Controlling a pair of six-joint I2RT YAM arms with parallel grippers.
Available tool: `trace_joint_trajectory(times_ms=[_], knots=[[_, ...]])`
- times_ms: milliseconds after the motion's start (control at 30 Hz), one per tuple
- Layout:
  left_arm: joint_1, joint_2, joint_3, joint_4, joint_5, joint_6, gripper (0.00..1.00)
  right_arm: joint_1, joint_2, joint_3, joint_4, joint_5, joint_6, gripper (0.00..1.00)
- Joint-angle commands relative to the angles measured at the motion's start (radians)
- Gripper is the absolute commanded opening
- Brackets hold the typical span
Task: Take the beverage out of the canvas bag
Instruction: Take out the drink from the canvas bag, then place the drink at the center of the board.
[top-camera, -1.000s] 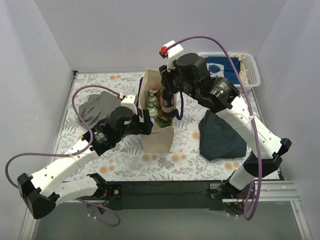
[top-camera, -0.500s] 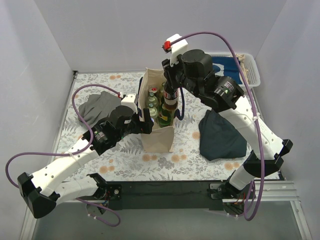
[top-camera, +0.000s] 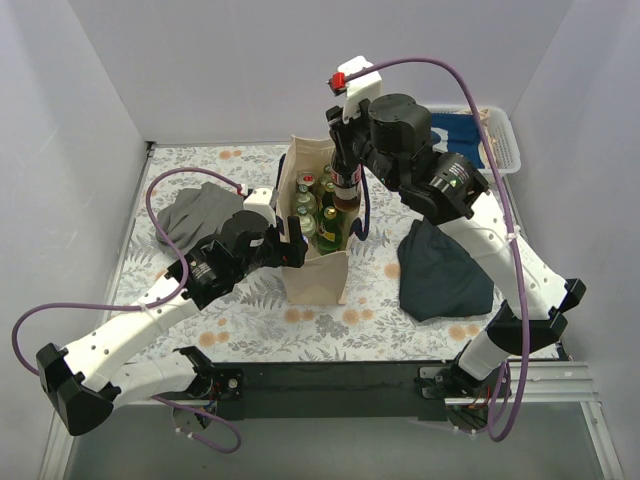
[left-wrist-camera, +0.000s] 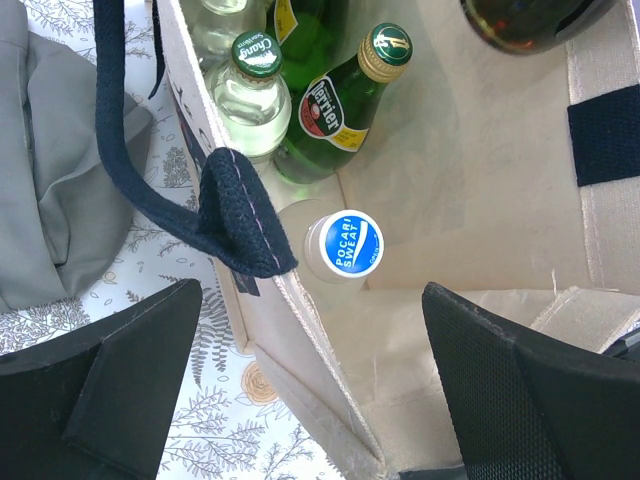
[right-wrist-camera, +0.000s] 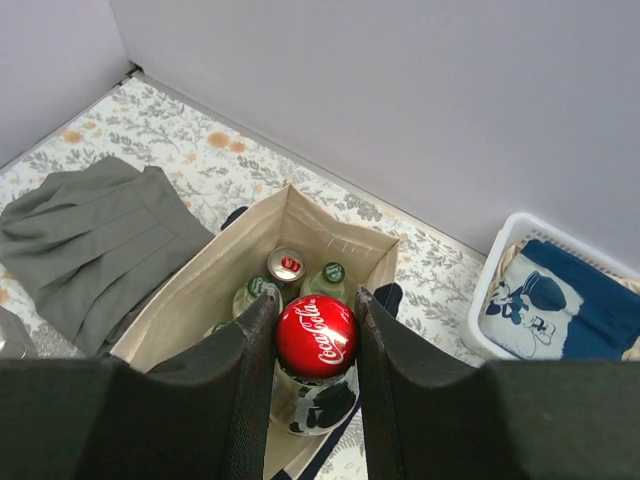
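Robotics lab, benchtop test cell. Plain pale walls (top-camera: 220, 70) box table in on three sides. Two white robot arms, left arm (top-camera: 130, 335) and right arm (top-camera: 500, 255), bolted to black rail (top-camera: 330, 385) at near edge, aluminium extrusion (top-camera: 570, 372) beside it. Purple cable (top-camera: 149, 208) loops run exposed along arms. Floral tablecloth (top-camera: 250, 310) covers work surface. Props set out on it: canvas bag (top-camera: 318, 275) of shop drinks, cola bottle (right-wrist-camera: 317, 335) at its mouth, grey cloth (top-camera: 195, 215), dark cloth (top-camera: 440, 270), white plastic basket (top-camera: 510, 150) of fabric in far corner.

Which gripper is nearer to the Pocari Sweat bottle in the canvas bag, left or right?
Left. The left gripper hangs open just above the Pocari Sweat bottle; the right gripper holds the Coca-Cola bottle raised at the other side of the canvas bag.
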Motion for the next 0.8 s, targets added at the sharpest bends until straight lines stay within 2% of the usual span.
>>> trace_joint_trajectory(times_ms=[0,633,767], knots=[[-0.003,-0.005,0.028,0.001,-0.006,0.018,0.91,-0.001,-0.07,0.094,0.264,0.078,-0.07,0.01],[-0.003,0.003,0.036,0.007,-0.008,0.025,0.91,-0.006,-0.063,0.091,0.371,0.239,-0.188,0.01],[-0.003,0.003,0.033,0.007,-0.006,0.025,0.91,-0.081,-0.103,0.007,0.376,0.216,-0.13,0.01]])
